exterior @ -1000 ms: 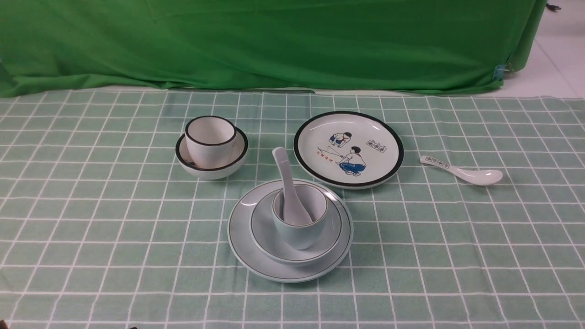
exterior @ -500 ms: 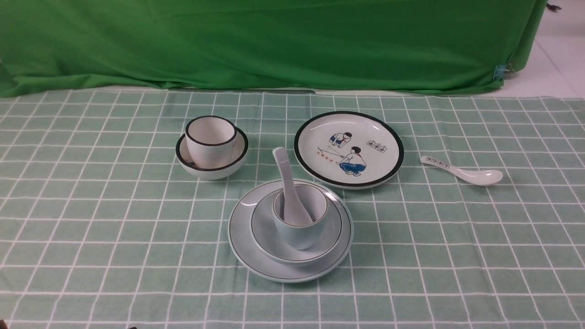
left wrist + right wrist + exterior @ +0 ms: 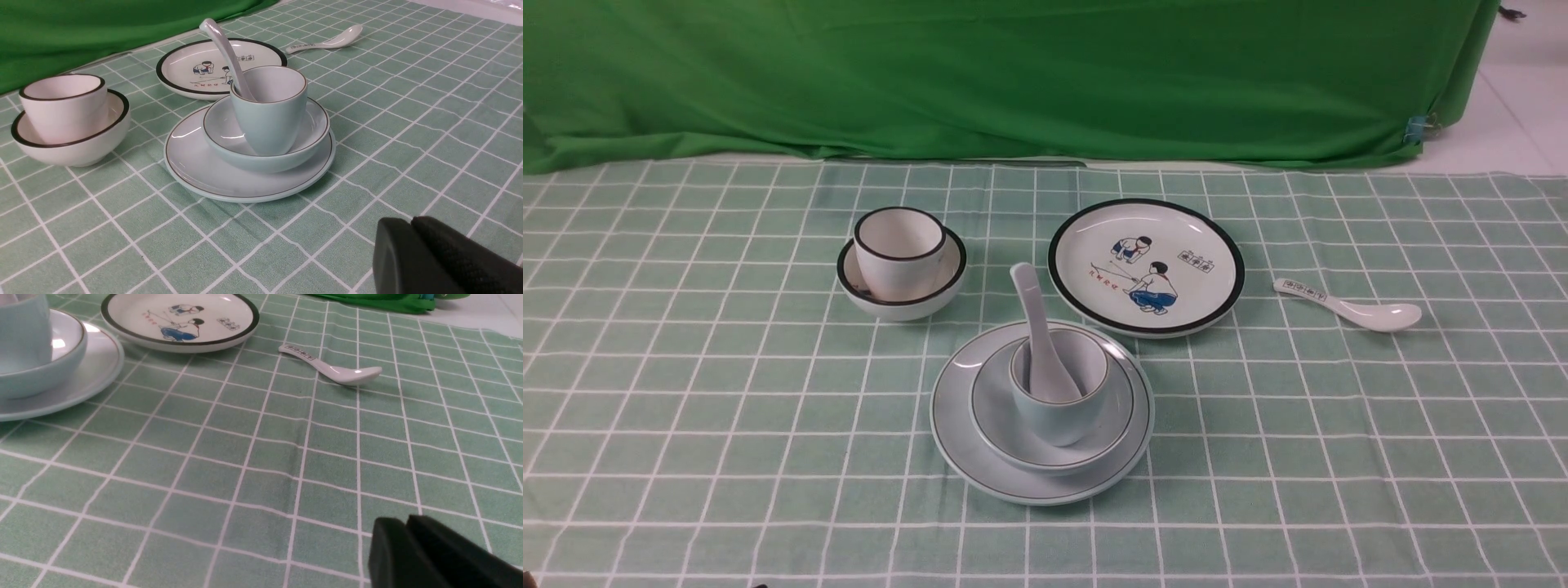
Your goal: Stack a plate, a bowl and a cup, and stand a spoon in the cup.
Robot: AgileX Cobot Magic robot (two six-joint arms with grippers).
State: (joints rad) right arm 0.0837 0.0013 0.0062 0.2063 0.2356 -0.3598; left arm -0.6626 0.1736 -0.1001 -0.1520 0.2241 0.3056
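Spoon [image 3: 1045, 355] leaning in the small pale blue-grey cup [image 3: 1058, 420], bowl end down and handle poking above the rim: that's how it looks from the front. The cup sits in the matching bowl [image 3: 996, 416], and the bowl rests on the plain plate [image 3: 952, 433] on the worktop [image 3: 768, 506]. The cartoon plate [image 3: 1147, 269], the marked spoon [image 3: 1380, 317] and the black-rimmed cup [image 3: 894, 245] in its black-rimmed bowl [image 3: 849, 278] lie outside the stack.

From the left wrist, I can see the same pile side-on, every layer in place and the spoon propped against the cup's rim. The left claw [image 3: 410, 222] has its tips together, holding nothing.

From the right wrist, only part of the stack shows, well apart from the right claw [image 3: 402, 522]. Its tips are nearly together but not quite touching. I'd call the job done; nothing seems left to place.
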